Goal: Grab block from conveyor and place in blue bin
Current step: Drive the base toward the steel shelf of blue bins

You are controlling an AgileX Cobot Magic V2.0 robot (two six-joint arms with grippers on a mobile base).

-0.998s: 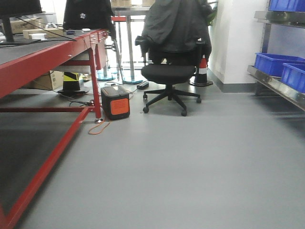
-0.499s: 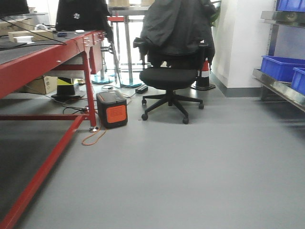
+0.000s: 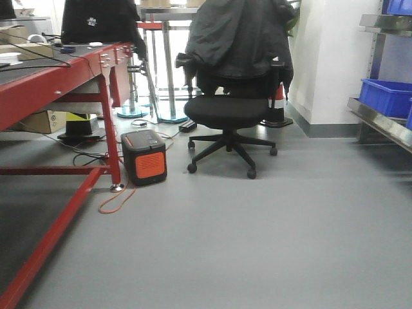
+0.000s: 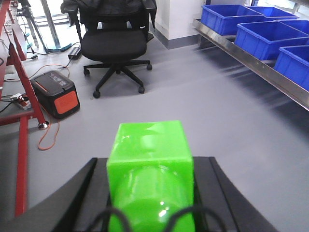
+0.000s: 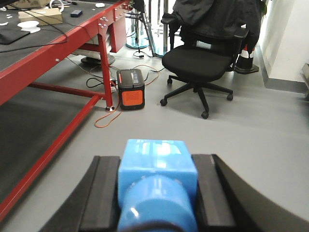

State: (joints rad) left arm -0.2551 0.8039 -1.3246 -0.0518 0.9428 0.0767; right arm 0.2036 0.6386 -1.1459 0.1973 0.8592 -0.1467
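Left wrist-mounted view: left gripper [image 4: 151, 166] clamps green block [image 4: 147, 140]; right gripper [image 5: 156, 166] likewise clamps blue block [image 5: 157, 154]; hold firmly toward upper-right blue bins [image 4: 263, 31].

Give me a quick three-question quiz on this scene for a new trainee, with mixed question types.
1. True or false: the left tool holds a green block.
2. What does the right tool hold? A) nothing B) a blue block C) a red cup
3. Fill in: the orange-fronted box sits on the floor beside a ___ table leg.
Key: 1 true; 2 B; 3 red.
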